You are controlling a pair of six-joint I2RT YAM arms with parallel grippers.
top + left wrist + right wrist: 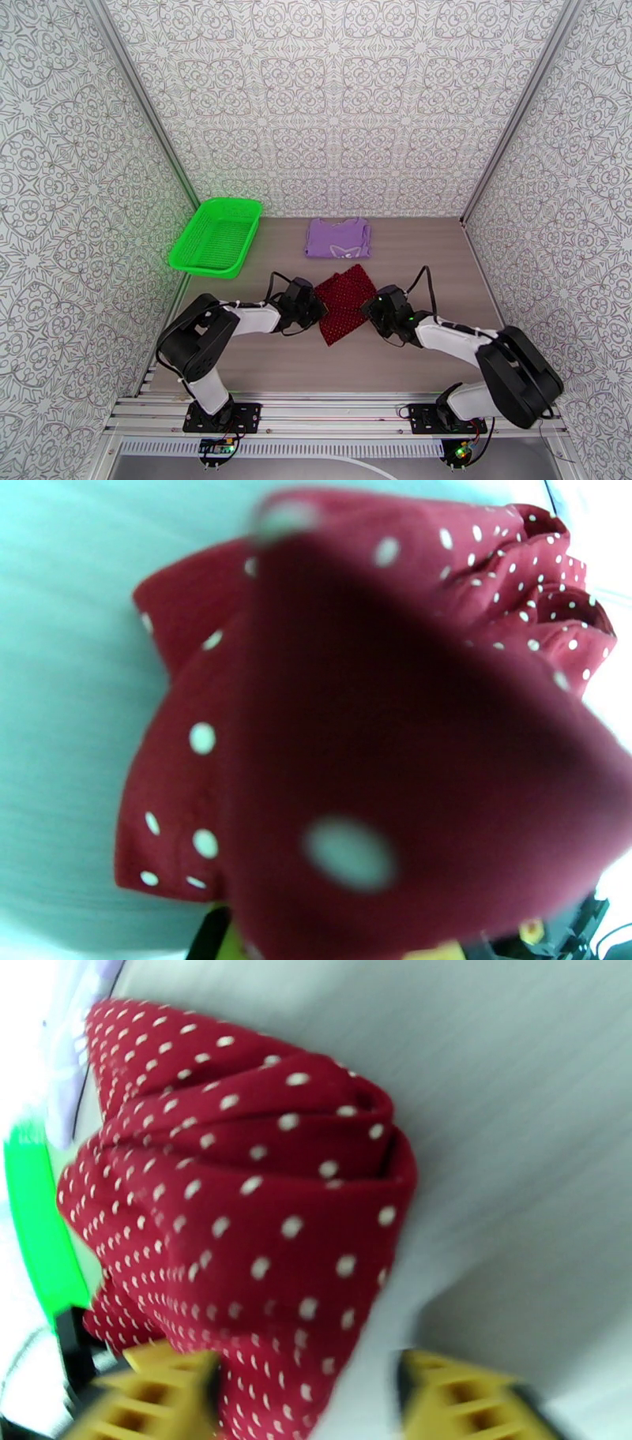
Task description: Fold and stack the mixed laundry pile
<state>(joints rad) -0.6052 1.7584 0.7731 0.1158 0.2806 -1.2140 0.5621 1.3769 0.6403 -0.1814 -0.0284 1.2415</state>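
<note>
Left gripper (314, 305): shut, with a fold of the red garment (345, 313) pinched at the garment's left edge. In the left wrist view the spotted cloth rises right up against the lens and hides the fingers.

Basket (201, 268): green mesh, at the back left of the table (426, 268). Both garments lie outside it, on the table surface.

T-shirt (338, 238): purple, folded flat, at the back centre, near the basket's right side but apart from it, and behind the red garment without touching it.

Red garment: dark red with white dots, folded, lying cornerwise at the table centre, directly between the two grippers.

Right gripper (308, 1402): jaws wide apart, gripping nothing. It sits at the garment's right edge. In the right wrist view the yellow fingers (150, 1394) straddle the cloth's edge; the cloth lies against the left finger and apart from the right one.
</note>
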